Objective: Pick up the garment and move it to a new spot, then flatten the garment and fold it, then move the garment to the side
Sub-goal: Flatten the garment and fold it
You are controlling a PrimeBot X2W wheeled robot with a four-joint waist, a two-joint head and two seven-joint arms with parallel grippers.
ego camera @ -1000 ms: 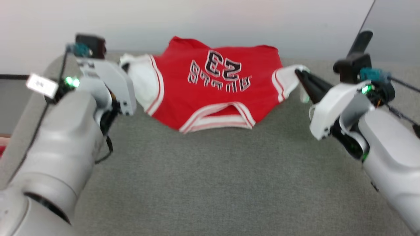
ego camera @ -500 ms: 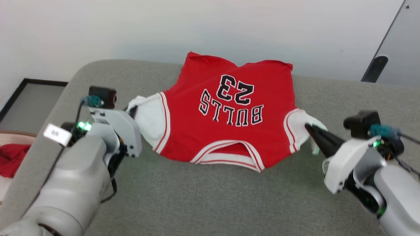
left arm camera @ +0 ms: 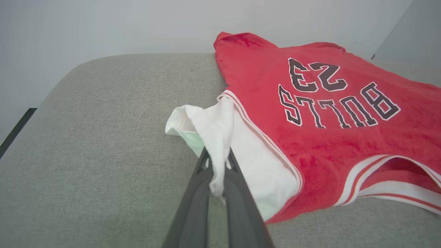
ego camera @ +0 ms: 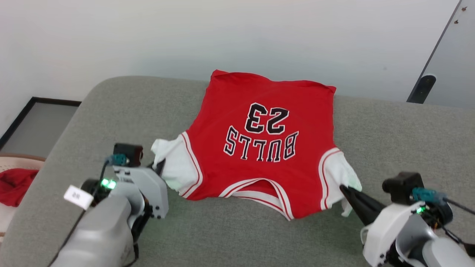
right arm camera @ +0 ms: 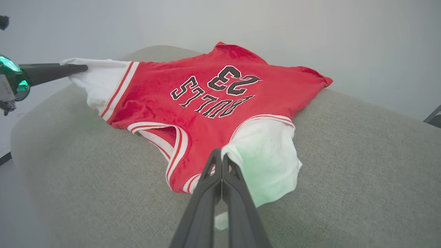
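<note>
The garment [ego camera: 259,141] is a red jersey with white sleeves and black "BULLS 23" lettering. It lies face up on the grey cushion [ego camera: 237,237], collar toward me and hem at the far edge. My left gripper [ego camera: 160,167] is shut on the white sleeve [left arm camera: 220,137] at the left, and cloth is bunched between its fingers [left arm camera: 193,206]. My right gripper [ego camera: 343,188] is shut on the other white sleeve [right arm camera: 265,162], pinching its edge at the fingertips [right arm camera: 220,162]. The right wrist view also shows the left gripper [right arm camera: 69,69] holding the far sleeve.
The grey cushion has rounded corners and a white wall [ego camera: 148,33] behind it. A cream basket [ego camera: 9,163] with a small red cloth [ego camera: 15,181] sits low at the left. At the far right is a grey door [ego camera: 452,66].
The head camera has shifted. Both grippers have drawn the sleeves back toward me, and the garment now lies stretched longer and flatter on the cushion. Both grips have held.
</note>
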